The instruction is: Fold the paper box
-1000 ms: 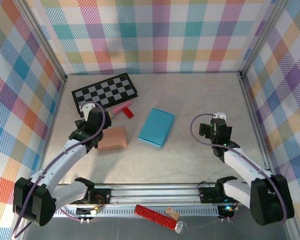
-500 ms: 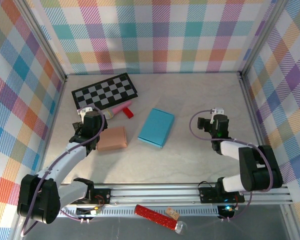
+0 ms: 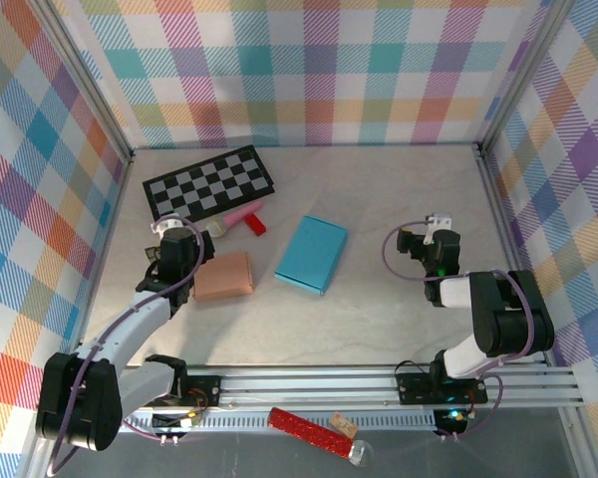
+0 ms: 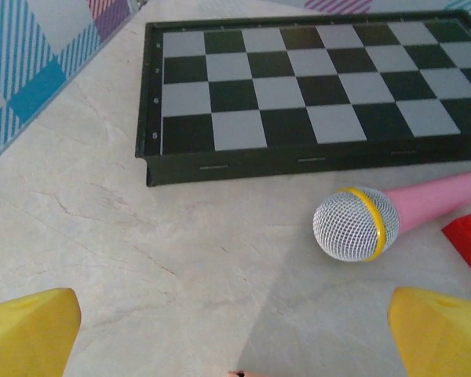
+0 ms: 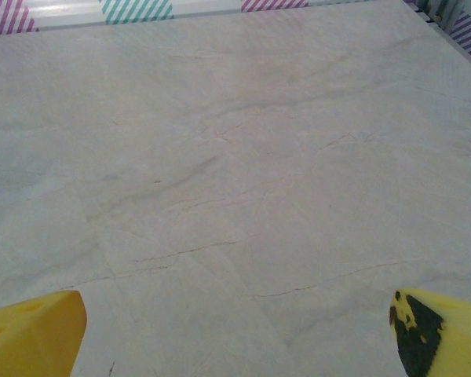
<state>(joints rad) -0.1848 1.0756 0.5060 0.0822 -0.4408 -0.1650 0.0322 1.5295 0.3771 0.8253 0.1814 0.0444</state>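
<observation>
The paper box (image 3: 312, 254) is a flat light-blue rectangle lying in the middle of the table, with no gripper touching it. My left gripper (image 3: 173, 237) sits to its left, between the chessboard and a salmon block, and is open. In the left wrist view its yellow fingertips (image 4: 28, 331) stand wide apart over bare table, left gripper (image 4: 235, 338) holding nothing. My right gripper (image 3: 431, 237) is to the right of the box, also open. The right wrist view has the right gripper (image 5: 235, 334) over bare table, its yellow fingertips (image 5: 33, 330) far apart.
A black-and-white chessboard (image 3: 210, 183) (image 4: 314, 86) lies at the back left. A pink toy microphone (image 3: 236, 216) (image 4: 357, 224) and a red piece (image 3: 255, 225) (image 4: 467, 245) lie in front of it. A salmon block (image 3: 225, 276) sits left of the box. Plaid walls enclose the table.
Both arms still reach out over the table. The left gripper came down a little; the right gripper shifted a little away. Both stayed open, and the box has not moved.
</observation>
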